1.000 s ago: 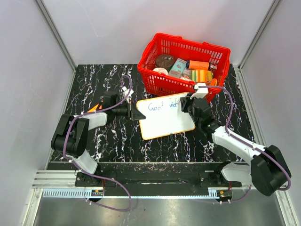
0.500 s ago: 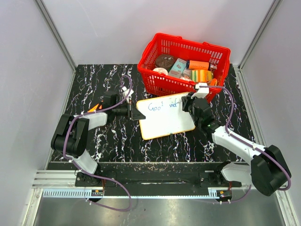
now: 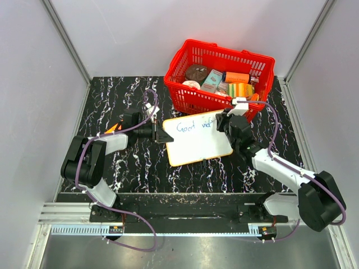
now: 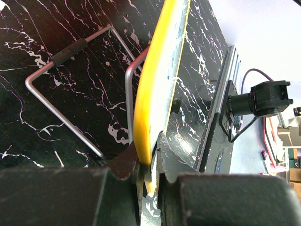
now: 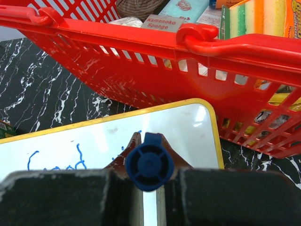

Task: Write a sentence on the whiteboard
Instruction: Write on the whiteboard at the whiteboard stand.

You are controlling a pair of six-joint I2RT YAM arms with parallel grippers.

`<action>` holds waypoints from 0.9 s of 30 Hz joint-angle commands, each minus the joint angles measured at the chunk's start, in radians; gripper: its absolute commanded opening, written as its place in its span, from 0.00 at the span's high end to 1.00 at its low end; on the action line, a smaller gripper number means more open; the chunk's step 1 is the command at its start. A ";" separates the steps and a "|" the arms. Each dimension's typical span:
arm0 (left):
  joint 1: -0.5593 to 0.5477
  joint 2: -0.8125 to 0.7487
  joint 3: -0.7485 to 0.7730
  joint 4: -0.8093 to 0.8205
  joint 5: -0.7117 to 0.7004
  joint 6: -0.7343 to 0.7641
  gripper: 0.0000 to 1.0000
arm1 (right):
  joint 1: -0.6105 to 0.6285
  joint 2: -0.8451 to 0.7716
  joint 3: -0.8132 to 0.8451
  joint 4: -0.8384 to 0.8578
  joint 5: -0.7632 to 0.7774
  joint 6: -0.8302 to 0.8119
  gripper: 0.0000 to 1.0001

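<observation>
Whiteboard (image 3: 199, 147) edge clamped by left hand (image 4: 149, 162); right hand (image 5: 148, 141) grips blue marker (image 5: 149, 168) (seemingly tip-down).

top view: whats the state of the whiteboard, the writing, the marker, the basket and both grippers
whiteboard: left edge clamped, partly written
sentence: unfinished, "Good" plus a few letters
blue marker: held, tip hidden
red basket: upright, filled with goods
left gripper: jaws shut on the whiteboard
right gripper: jaws shut on the blue marker
</observation>
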 commanded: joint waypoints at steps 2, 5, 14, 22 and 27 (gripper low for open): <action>-0.016 0.040 -0.007 -0.060 -0.160 0.128 1.00 | -0.003 0.012 0.038 0.009 -0.051 0.011 1.00; -0.016 0.040 -0.006 -0.060 -0.160 0.128 1.00 | -0.003 0.007 0.027 0.007 -0.064 0.017 1.00; -0.016 0.040 -0.006 -0.060 -0.162 0.128 1.00 | -0.003 -0.024 -0.001 -0.027 -0.065 0.023 1.00; -0.016 0.040 -0.006 -0.060 -0.162 0.128 1.00 | -0.003 -0.054 -0.033 -0.050 -0.058 0.022 1.00; -0.016 0.040 -0.006 -0.060 -0.162 0.128 1.00 | -0.003 -0.062 -0.048 -0.060 -0.038 0.019 1.00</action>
